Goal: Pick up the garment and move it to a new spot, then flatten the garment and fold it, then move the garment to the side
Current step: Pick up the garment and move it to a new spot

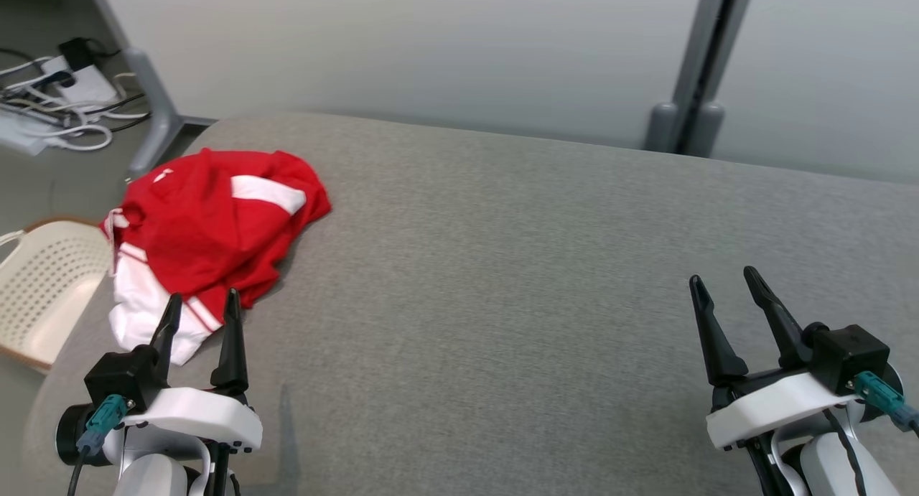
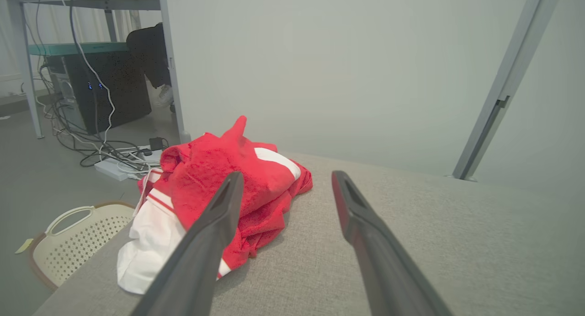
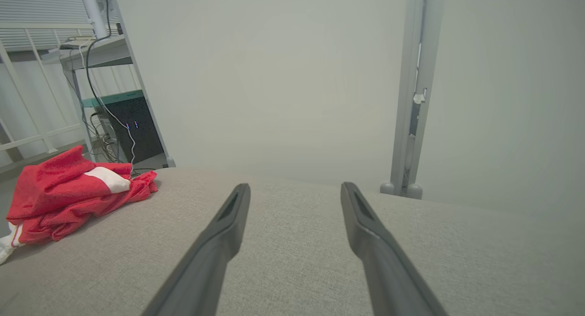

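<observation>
A red and white garment (image 1: pixel 208 230) lies crumpled in a heap at the far left of the grey fabric-covered table (image 1: pixel 502 266), partly over its left edge. My left gripper (image 1: pixel 202 308) stands open just in front of the heap, fingertips near its white hem. The left wrist view shows the garment (image 2: pixel 219 188) beyond and left of the open left gripper (image 2: pixel 285 183). My right gripper (image 1: pixel 721 281) is open at the lower right, far from the cloth, with nothing between its fingers. From the right wrist, the garment (image 3: pixel 73 192) sits far left of the right gripper (image 3: pixel 295 192).
A cream perforated basket (image 1: pixel 43 288) stands on the floor left of the table. Cables and a power strip (image 1: pixel 64 94) lie on the floor at the back left. A grey post (image 1: pixel 693 72) rises behind the table against a pale wall.
</observation>
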